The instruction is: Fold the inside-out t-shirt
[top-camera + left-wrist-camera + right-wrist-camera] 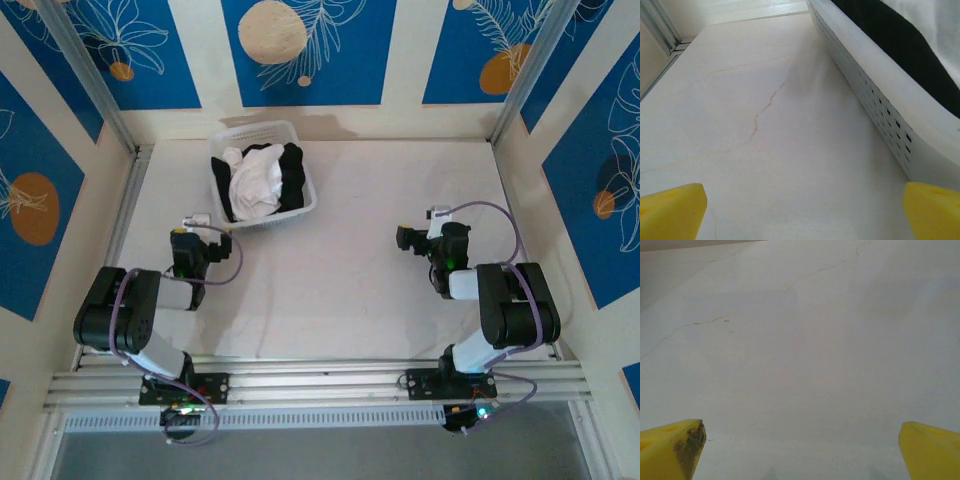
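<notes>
The inside-out t-shirt (255, 180) is plain white, thin and soft. It lies unfolded, bunched into a rumpled heap inside the white plastic basket (275, 220). It takes up the basket's left and middle part, and its creased folds mound above the rim, with one lobe reaching toward the basket's far left corner. In the left wrist view a smooth pale stretch of it rises above the basket's perforated side wall.
</notes>
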`<state>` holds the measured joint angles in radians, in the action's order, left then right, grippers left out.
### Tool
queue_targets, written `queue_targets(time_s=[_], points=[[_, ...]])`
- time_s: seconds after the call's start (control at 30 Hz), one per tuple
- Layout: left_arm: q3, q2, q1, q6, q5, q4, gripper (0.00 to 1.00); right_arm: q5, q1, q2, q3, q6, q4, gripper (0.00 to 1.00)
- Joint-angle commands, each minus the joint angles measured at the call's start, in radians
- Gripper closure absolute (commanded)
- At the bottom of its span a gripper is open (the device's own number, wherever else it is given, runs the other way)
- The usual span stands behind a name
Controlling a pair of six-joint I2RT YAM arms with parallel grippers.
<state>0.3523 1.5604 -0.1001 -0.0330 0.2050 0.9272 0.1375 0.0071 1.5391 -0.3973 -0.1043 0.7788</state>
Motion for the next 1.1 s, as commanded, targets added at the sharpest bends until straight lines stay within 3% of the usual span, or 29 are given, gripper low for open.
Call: queue_targets(time_s=[0.0,0.63,0.7,0.8,0.87,0.93,1.0,1.07], points=[[0.012,-0.003,0.012,0.008,-0.022,0.022,0.0,-0.013,0.001,-0.016,-0.015,-0.002,0.036,0.01],[0.016,-0.003,0.014,0.011,-0.022,0.016,0.0,-0.017,-0.002,-0.016,-0.015,-0.003,0.033,0.01],[0.013,-0.019,0.013,0.029,0.033,0.01,0.0,0.006,0.005,-0.021,-0.014,-0.004,0.032,0.01],[-0.01,-0.074,0.02,0.034,0.037,0.006,0.0,0.11,0.03,-0.122,-0.063,-0.014,-0.146,0.01],[0.011,-0.175,0.018,0.084,0.158,-0.136,0.0,0.161,0.03,-0.239,-0.115,-0.073,-0.32,0.01],[0.078,-0.28,0.025,0.129,0.222,-0.344,0.0,0.125,-0.007,-0.35,-0.136,-0.184,-0.428,0.01],[0.155,-0.344,0.03,0.16,0.162,-0.512,0.0,0.03,-0.031,-0.446,-0.17,-0.26,-0.54,0.01],[0.241,-0.356,0.03,0.234,0.004,-0.656,0.0,-0.071,0.012,-0.495,-0.219,-0.254,-0.621,0.01]])
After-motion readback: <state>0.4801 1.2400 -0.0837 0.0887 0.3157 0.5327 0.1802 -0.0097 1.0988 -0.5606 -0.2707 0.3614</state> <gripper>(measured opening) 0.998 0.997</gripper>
